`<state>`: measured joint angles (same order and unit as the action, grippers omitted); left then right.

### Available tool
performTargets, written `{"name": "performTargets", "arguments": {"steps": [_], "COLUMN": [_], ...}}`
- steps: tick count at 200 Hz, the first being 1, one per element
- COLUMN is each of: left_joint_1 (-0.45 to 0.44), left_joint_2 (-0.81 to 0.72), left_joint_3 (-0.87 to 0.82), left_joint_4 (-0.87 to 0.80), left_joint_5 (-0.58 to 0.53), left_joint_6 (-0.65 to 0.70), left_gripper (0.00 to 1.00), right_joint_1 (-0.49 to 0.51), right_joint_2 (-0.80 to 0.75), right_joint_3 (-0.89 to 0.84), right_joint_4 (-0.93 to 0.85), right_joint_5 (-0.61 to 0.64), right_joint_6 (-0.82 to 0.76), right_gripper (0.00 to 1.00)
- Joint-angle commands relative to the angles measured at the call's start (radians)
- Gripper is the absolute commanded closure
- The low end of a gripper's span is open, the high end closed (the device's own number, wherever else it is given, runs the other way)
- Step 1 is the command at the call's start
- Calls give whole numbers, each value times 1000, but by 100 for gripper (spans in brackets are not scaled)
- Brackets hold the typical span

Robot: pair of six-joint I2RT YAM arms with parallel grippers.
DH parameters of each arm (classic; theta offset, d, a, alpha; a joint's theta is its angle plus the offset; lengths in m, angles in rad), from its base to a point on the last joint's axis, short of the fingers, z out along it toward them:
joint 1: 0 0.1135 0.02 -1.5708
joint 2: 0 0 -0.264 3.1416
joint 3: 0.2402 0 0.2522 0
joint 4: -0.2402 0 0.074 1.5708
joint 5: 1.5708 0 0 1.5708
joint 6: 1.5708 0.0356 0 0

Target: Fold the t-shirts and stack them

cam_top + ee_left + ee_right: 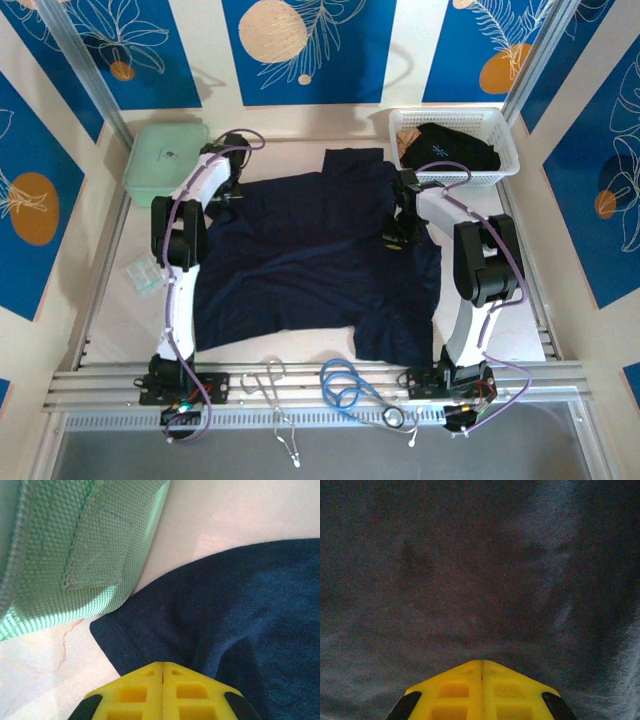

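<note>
Logging from my console: navy t-shirt (pixel 300 255) spread mid-table. Left gripper (pixel 163 664) pinched together on its edge beside mint case (pixel 75 545). Right gripper (pixel 482 661) closed against fabric. Second t-shirt (pixel 445 150) in basket (pixel 506 140).

mint case (pixel 75 545): cropped at view edge | t-shirt (pixel 445 148) in basket (pixel 470 178): partly hidden

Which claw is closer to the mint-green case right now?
Left. The left claw is shut on the navy t-shirt at its hemmed corner, right beside the mint-green case. The right claw sits across the shirt, near the white basket.
</note>
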<state>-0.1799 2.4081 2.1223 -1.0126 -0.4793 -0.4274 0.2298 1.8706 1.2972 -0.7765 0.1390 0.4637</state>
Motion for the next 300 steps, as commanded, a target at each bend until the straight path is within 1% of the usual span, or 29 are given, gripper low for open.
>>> {"name": "performTargets", "arguments": {"steps": [1,34,74,95,133,152,174,187,203,214,227,244,258,269,286,300], "left_joint_1": [25,20,11,12,20,42,77,95,113,128,136,143,149,154,154,149], "left_joint_2": [47,127,157,205,324,336,330,329,327,329,327,323,321,320,315,304], "left_joint_3": [13,93,130,225,475,505,505,505,505,508,510,513,518,521,521,516], "left_joint_4": [-11,-39,-34,-72,-143,-129,-111,-106,-92,-72,-46,-14,5,17,23,25], "left_joint_5": [30,143,201,211,269,310,336,329,331,377,406,416,421,428,455,498], "left_joint_6": [12,61,95,113,137,124,108,116,131,132,135,147,159,165,177,179], "left_gripper": [100,100,100,100,100,100,91,82,67,58,44,32,28,27,27,31], "right_joint_1": [15,21,21,21,18,15,13,12,12,13,14,14,17,16,18,19], "right_joint_2": [16,-8,-37,-55,-98,-117,-130,-135,-135,-135,-132,-130,-131,-133,-133,-131], "right_joint_3": [-13,-32,-47,-55,-87,-105,-122,-128,-130,-130,-128,-126,-128,-130,-132,-133], "right_joint_4": [-8,-8,-14,-23,-34,-38,-39,-40,-42,-42,-43,-45,-45,-46,-48,-47], "right_joint_5": [-27,-24,-26,-18,-6,0,1,1,-1,-3,-8,-16,-19,-19,-19,-20], "right_joint_6": [19,36,49,49,61,71,84,88,94,98,105,111,117,121,125,132], "right_gripper": [100,100,100,100,100,100,100,100,100,100,100,100,100,100,100,100]}}
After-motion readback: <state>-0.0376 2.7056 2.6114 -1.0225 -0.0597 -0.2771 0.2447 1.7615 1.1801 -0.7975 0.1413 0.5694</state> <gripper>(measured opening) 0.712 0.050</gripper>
